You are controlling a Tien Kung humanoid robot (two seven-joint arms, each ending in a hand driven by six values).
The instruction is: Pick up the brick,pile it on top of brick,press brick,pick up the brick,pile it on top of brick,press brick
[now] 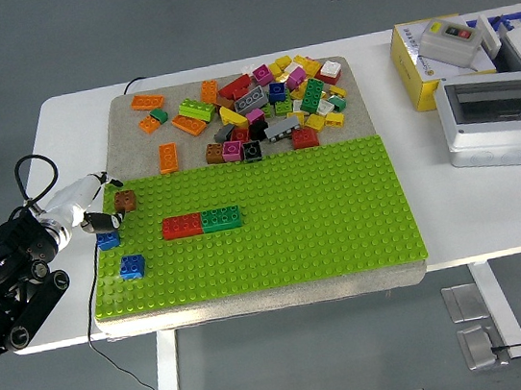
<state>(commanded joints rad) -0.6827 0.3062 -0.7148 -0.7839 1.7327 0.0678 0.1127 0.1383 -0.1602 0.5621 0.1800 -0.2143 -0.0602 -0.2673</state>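
Left robot hand [88, 211] is beside a blue brick [108, 240] (at the green baseplate's [324, 234] left edge)

Loose bricks [263, 107] behind baseplate [343, 232]

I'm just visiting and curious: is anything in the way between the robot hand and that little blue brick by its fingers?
Nothing visible. The left robot hand is already at the blue brick on the green baseplate's left edge. A brown brick sits just beyond it, off to the side, not between them.

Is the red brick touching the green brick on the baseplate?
Touching. The head view shows the red brick and green brick end to end, no studs between them.
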